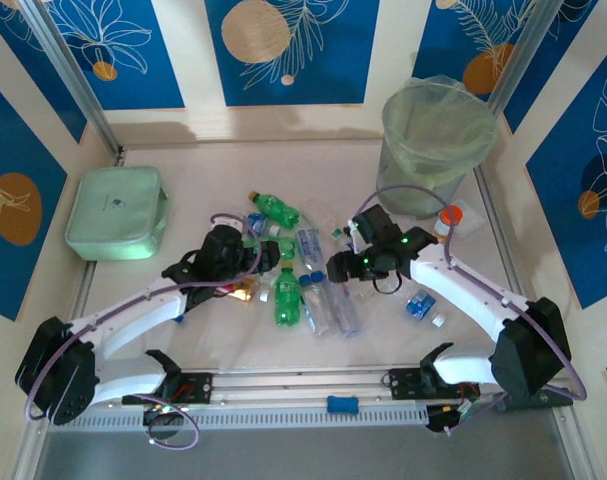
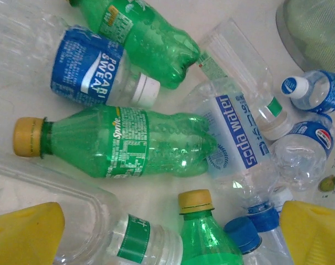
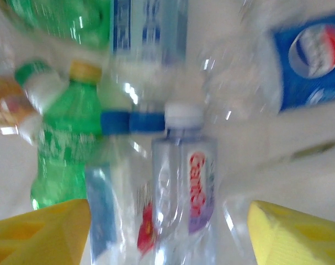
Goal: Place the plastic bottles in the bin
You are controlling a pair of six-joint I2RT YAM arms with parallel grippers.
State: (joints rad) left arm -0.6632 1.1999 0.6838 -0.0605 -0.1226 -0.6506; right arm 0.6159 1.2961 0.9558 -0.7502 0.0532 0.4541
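Your right tool (image 3: 167, 223) is part open above the clear bottle (image 3: 181, 182). Squeeze its middle gently, then lift it to the bin (image 1: 423, 185). Your left tool (image 2: 170, 234) is spread wide, empty.

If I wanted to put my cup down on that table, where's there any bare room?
The far strip of table between the green box and the bin is bare, and so is the strip between the bottles and the near edge. The middle is crowded with them.

Bright even light; glints on plastic bottles (image 2: 128, 149); right wrist view motion-blurred; soft shadows overhead.
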